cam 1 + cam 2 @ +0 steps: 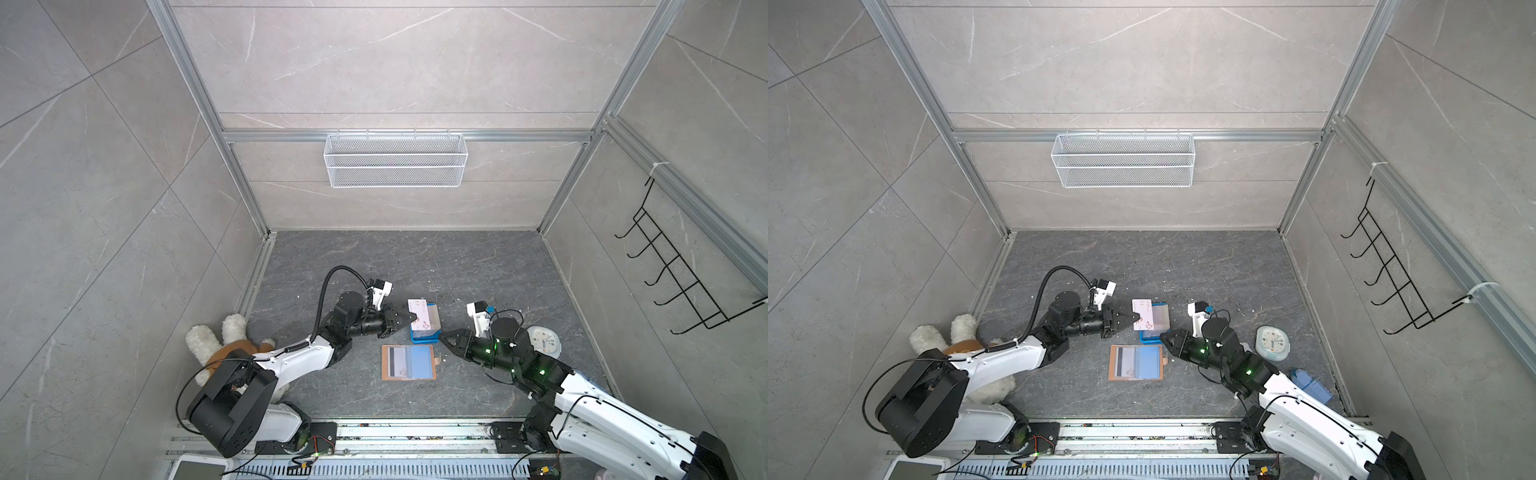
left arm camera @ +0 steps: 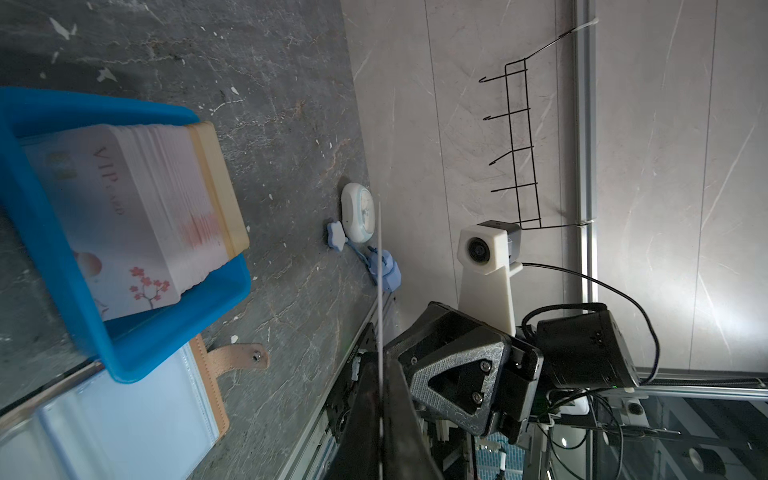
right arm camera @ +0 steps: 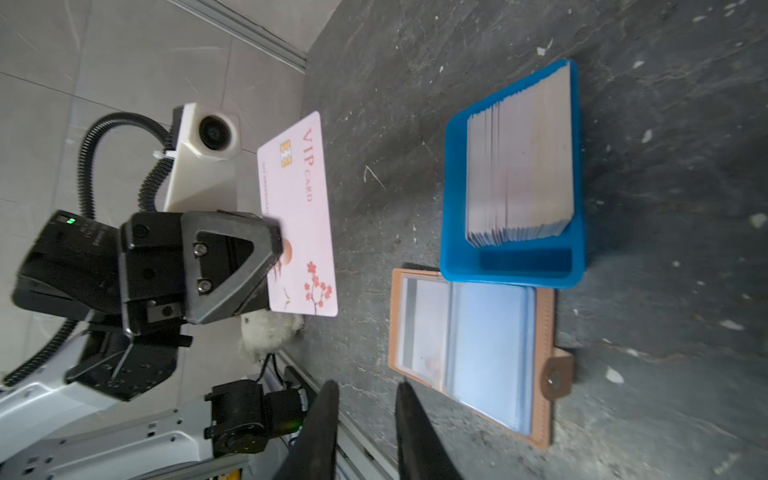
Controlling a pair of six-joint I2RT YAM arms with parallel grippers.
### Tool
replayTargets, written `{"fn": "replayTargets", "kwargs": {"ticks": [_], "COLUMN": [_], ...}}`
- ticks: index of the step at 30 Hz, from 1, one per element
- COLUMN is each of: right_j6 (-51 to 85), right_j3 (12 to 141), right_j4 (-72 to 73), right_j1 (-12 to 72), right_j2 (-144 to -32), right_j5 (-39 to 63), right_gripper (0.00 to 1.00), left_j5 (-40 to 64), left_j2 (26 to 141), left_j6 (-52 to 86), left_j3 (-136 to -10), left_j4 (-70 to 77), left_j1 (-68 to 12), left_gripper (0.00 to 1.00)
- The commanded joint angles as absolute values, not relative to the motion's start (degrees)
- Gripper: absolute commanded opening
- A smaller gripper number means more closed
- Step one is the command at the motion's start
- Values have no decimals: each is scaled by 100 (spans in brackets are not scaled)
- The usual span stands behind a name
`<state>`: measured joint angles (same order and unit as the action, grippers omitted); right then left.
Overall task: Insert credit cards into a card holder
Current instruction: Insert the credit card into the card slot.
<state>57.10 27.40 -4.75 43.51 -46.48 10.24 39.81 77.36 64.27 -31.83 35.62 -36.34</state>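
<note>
Card holder partly hidden behind blue tray.

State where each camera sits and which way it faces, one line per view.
Top views: high above the arms' bases, facing down and forward over the table; left arm, right arm, left end effector holding a card and right end effector show.
Left wrist: on the left arm, facing along its own fingers and the edge-on card toward the right arm.
Right wrist: on the right arm, facing past its own fingers toward the left arm.
Shared: both wrist views catch the tray and card holder.
</note>
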Motion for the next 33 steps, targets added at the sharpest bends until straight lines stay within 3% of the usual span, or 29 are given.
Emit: {"fn": "replayTargets", "kwargs": {"ticks": [1,12,33], "right_j6": [5351,5661,6080], "right_j3": [2918,3439,2900], "right_j4": [-1447,-2143,-1654], "right_j1": [4754,6288,6459], "right_j2": [-4675,-5918,-6730], "right_j5": [57,-1519,-1059], "right_gripper": [27,25,21], "left_j5": [3948,3878,3282], "left_j2": [7380,6837,6627], "left_j6": [5988,5637,5647], "left_j3": [-2984,-2228,-1768], "left_j4": [2995,2379,2308], "left_j1": [-3621,-3621,-3809], "left_gripper": [0,0,0]}}
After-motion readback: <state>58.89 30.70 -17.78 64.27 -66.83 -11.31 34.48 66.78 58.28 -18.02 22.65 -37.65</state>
